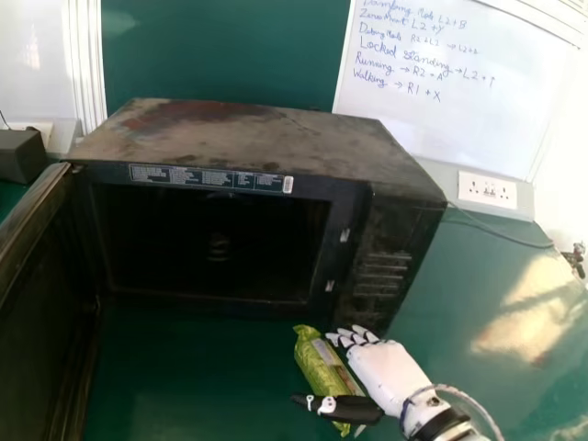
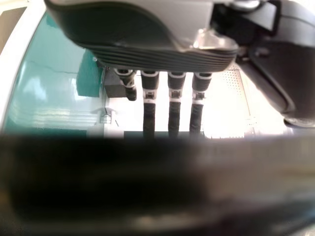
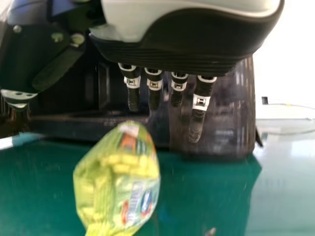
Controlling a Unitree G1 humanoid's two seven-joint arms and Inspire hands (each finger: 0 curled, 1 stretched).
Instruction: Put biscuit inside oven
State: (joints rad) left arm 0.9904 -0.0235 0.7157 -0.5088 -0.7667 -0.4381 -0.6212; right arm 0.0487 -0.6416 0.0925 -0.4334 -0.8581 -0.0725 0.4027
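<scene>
Green biscuit packet (image 1: 322,369) lies on the desk (image 1: 441,312), right hand (image 1: 390,370) at it, fingers straight, nothing gripped, left hand (image 2: 147,54) straight-fingered too, oven (image 1: 276,138) open!

On the white, glossy whiteboard (image 1: 501,119), behind and to the right of the black, box-shaped microwave oven (image 1: 239,138), dark handwriting runs in slanting lines. From lower to higher it reads "Walking → R1 + X", "Running → R2 + A", then "Locked Standing → L2 +" with an unclear last sign. Above come a blurred line, "Zero Moment L2 + Y" and, at the top edge, "Damping Mode L2 + B". A long, pale-printed label strip (image 1: 207,178) above the oven's opening ends in a white barcode (image 1: 288,185). Coloured lettering marks the yellow-green, crinkled plastic packet (image 1: 320,366) in front of the oven.
</scene>
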